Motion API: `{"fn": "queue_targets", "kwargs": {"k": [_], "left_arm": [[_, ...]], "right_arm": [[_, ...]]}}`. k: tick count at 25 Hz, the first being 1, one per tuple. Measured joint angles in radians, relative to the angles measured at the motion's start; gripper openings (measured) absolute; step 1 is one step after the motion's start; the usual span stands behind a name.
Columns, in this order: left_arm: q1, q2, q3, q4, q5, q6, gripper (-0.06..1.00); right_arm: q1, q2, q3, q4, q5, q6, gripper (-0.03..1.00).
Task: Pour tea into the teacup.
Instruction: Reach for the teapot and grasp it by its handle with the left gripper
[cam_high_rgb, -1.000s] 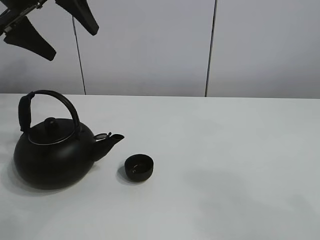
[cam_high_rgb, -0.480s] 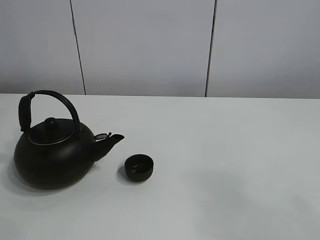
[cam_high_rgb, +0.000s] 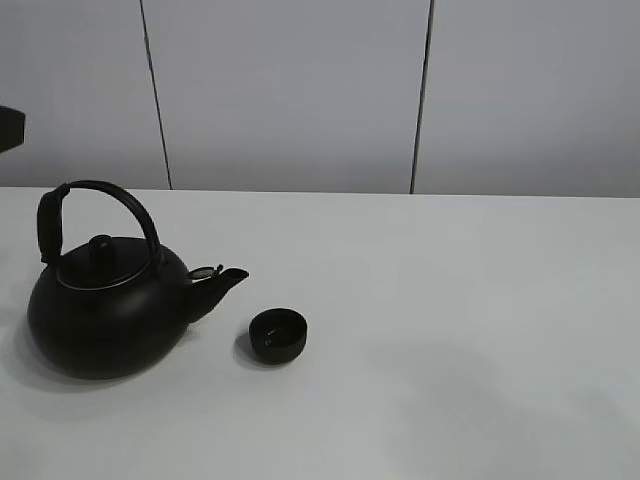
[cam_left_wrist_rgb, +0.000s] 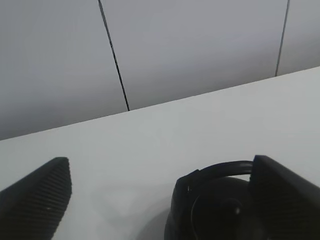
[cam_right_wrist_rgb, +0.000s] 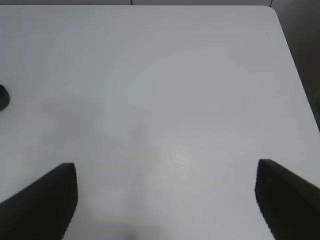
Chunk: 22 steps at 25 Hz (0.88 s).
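The big round black kettle (cam_high_rgb: 100, 315) with an arched handle stands at the table's left, spout toward the teacup. The teacup (cam_high_rgb: 278, 335) is small, low and matte black, and stands just right of the spout. My left gripper (cam_left_wrist_rgb: 160, 200) is open and empty, raised above and left of the kettle. The kettle's handle and lid (cam_left_wrist_rgb: 220, 190) show between its fingers (cam_left_wrist_rgb: 37, 200). Only a dark bit of it (cam_high_rgb: 8, 128) shows at the high view's left edge. My right gripper (cam_right_wrist_rgb: 165, 200) is open and empty over bare table; the teacup's edge (cam_right_wrist_rgb: 2, 97) is far off to one side.
The white table (cam_high_rgb: 450, 320) runs wide to the right of the teacup. A grey panelled wall (cam_high_rgb: 300, 90) stands behind it. The table's corner and edge (cam_right_wrist_rgb: 280, 30) show in the right wrist view.
The left gripper's fingers, seen at the high view's top left a second ago, left the frame; now a small part shows at the left edge. Kettle and teacup have not moved.
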Motion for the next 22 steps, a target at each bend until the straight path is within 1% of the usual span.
{"fn": "queue_targets", "kwargs": {"k": [2, 3, 7, 10, 15, 19, 22], "left_arm": [[0.000, 0.052, 0.030, 0.000, -0.079, -0.024, 0.69], [0.000, 0.076, 0.035, 0.000, -0.102, -0.032, 0.69], [0.000, 0.179, 0.038, 0.008, -0.131, -0.043, 0.69], [0.000, 0.233, 0.038, 0.057, -0.163, -0.078, 0.69], [0.000, 0.329, 0.038, 0.074, -0.232, -0.123, 0.69], [0.007, 0.414, 0.038, 0.079, -0.322, -0.136, 0.69], [0.039, 0.472, 0.037, 0.089, -0.390, -0.193, 0.69]], "right_arm": [[0.000, 0.000, 0.000, 0.000, 0.000, 0.000, 0.66], [0.000, 0.000, 0.000, 0.000, 0.000, 0.000, 0.66], [0.000, 0.000, 0.000, 0.000, 0.000, 0.000, 0.66], [0.000, 0.000, 0.000, 0.000, 0.000, 0.000, 0.66], [0.000, 0.000, 0.000, 0.000, 0.000, 0.000, 0.66], [0.000, 0.000, 0.000, 0.000, 0.000, 0.000, 0.66], [0.000, 0.000, 0.000, 0.000, 0.000, 0.000, 0.66]]}}
